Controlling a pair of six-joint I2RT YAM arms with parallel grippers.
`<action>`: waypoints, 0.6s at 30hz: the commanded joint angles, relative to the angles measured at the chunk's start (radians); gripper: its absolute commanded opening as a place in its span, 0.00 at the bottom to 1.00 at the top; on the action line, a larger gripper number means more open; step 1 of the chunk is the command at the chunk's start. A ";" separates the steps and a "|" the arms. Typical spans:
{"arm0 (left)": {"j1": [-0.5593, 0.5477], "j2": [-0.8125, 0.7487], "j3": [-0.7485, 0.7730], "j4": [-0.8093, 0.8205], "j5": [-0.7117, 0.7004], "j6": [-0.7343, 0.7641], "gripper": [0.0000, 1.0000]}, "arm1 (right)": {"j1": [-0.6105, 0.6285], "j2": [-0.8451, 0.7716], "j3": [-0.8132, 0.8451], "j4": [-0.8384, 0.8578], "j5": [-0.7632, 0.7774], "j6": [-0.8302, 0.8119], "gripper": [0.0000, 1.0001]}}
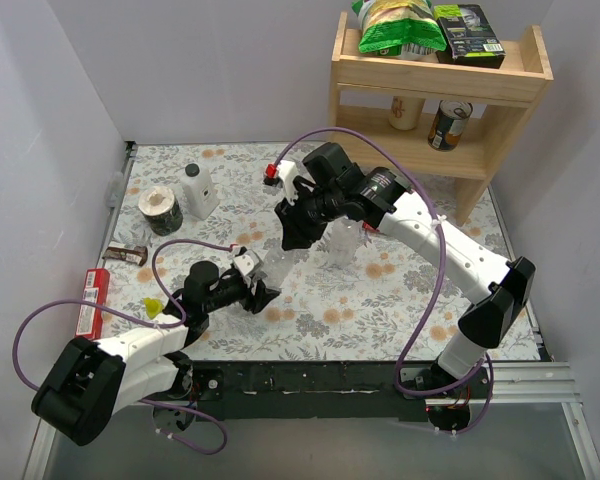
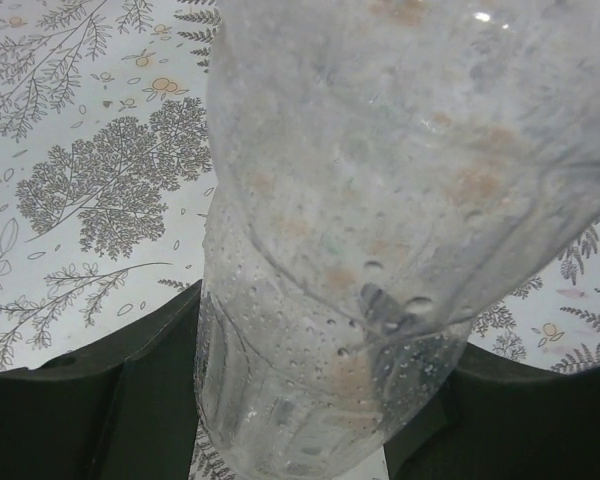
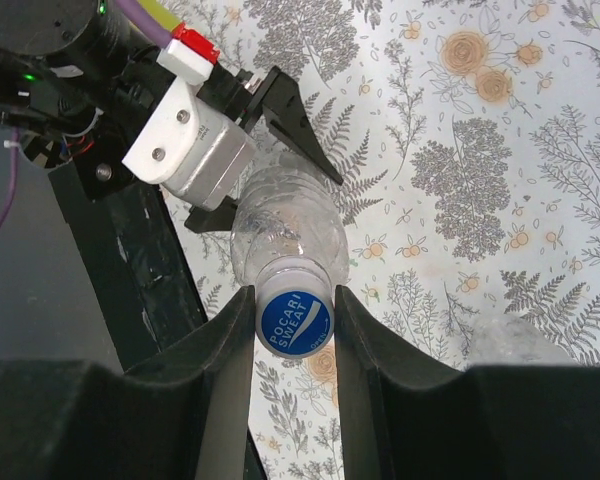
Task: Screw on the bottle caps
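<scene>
The blue cap (image 3: 296, 322), printed with white lettering, sits on the neck of a clear bottle (image 3: 285, 225) over the middle of the table, towards the near edge. The right gripper (image 3: 294, 303) is closed on this cap, one dark finger (image 3: 230, 345) pressed against each side of its rim, and the wrist view looks straight down on the cap's top. Below the cap the bottle's crinkled, see-through body runs down and away to the left gripper (image 1: 263, 290), which is clamped around the lower part of the bottle; in the left wrist view the wet, droplet-speckled plastic fills most of the picture and the black fingers (image 2: 110, 420) flank it on both sides. Whether the bottle's base touches the floral tablecloth (image 1: 400, 290) cannot be made out. Just beside the right gripper, on its far right side, a second clear bottle (image 1: 342, 243) stands on the cloth, partly hidden by the right arm. Further out, at the far left of the table, a white bottle (image 1: 198, 190) with a black cap stands beside a dark round roll (image 1: 160, 210). A small brown bar (image 1: 128, 254) lies nearer the left edge, and a flat red box (image 1: 95, 300) lies along that edge. At the far right corner stands a wooden shelf (image 1: 500, 80), holding a green bag, a dark packet and cans
</scene>
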 commanded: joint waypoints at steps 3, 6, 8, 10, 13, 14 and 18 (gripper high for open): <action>-0.004 -0.070 0.048 0.216 0.080 -0.169 0.00 | -0.002 0.014 -0.058 -0.047 0.039 0.061 0.01; -0.004 -0.065 0.057 0.230 0.086 -0.180 0.00 | -0.018 0.009 -0.089 -0.023 0.013 0.074 0.01; -0.004 -0.062 0.066 0.238 0.118 -0.181 0.00 | -0.019 0.006 -0.110 0.005 0.045 0.080 0.01; -0.004 -0.062 0.082 0.236 0.175 -0.190 0.00 | -0.025 0.002 -0.113 0.022 0.065 0.075 0.01; -0.004 -0.062 0.091 0.226 0.224 -0.201 0.00 | -0.028 0.008 -0.106 0.025 0.082 0.048 0.01; -0.004 -0.062 0.091 0.214 0.230 -0.187 0.00 | -0.030 0.009 -0.101 0.022 0.086 0.041 0.01; -0.004 -0.071 0.082 0.198 0.203 -0.155 0.00 | -0.030 0.008 -0.104 -0.004 0.076 0.026 0.01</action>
